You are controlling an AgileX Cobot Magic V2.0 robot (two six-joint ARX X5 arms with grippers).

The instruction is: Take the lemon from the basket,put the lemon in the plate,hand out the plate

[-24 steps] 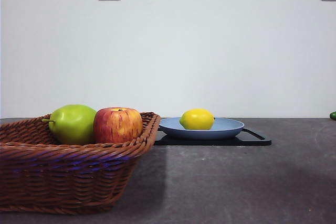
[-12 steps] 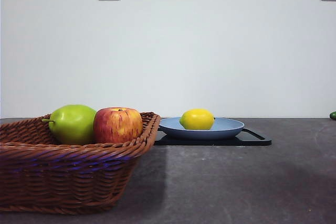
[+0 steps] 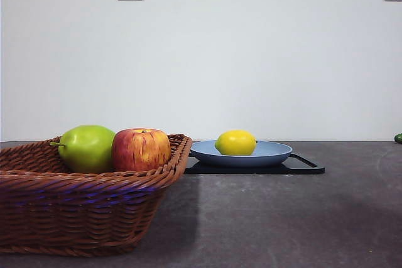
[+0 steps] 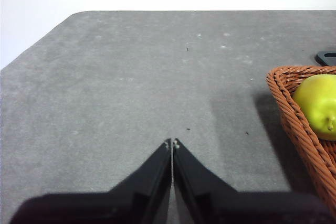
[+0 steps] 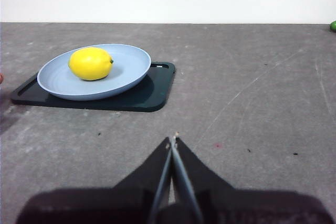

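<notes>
Beside the left gripper [image 4: 171, 142], off to one side of its closed, empty jaws, the wicker basket [image 3: 94, 202] shows only a corner with the green pear [image 3: 86, 147]; the red-yellow apple [image 3: 141, 149] appears only from the front. Ahead of the right gripper [image 5: 172, 141], jaws likewise pressed together and holding nothing, the grey-blue plate [image 5: 134, 66] sits on the black tray [image 5: 152, 90], the lemon [image 5: 91, 63] resting in it. Judging by this, only the hand-out remains: the right gripper must open and reach forward for the plate's rim. A small green object [image 5: 333, 25] at the table's far edge is too cropped to identify.
</notes>
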